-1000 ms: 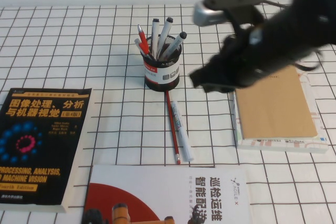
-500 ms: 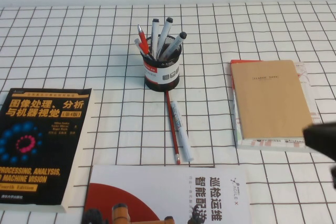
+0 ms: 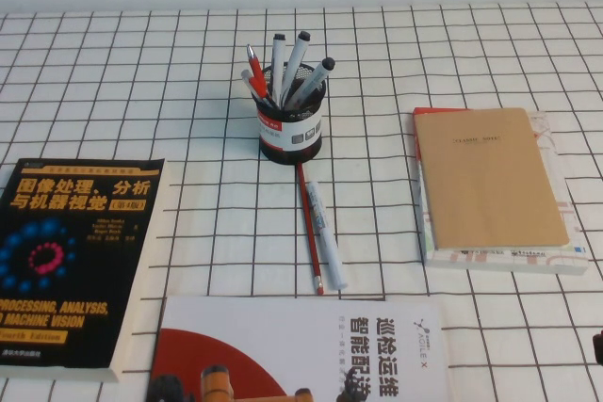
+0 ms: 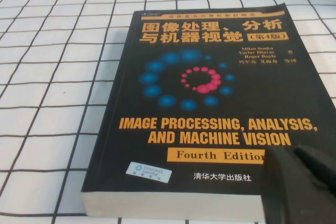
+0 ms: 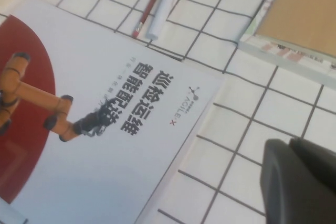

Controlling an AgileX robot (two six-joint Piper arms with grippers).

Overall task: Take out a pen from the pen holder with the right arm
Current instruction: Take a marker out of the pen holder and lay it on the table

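Two pens (image 3: 324, 233) before the pen holder (image 3: 291, 134)

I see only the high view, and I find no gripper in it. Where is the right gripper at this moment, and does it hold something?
Observer: The right wrist view shows the right gripper shut over the table, beside the corner of the white brochure. Nothing shows in its grip.
Operator: And where is the left gripper?
Observer: The left gripper hangs over the black textbook, at the cover's corner near the publisher's line.
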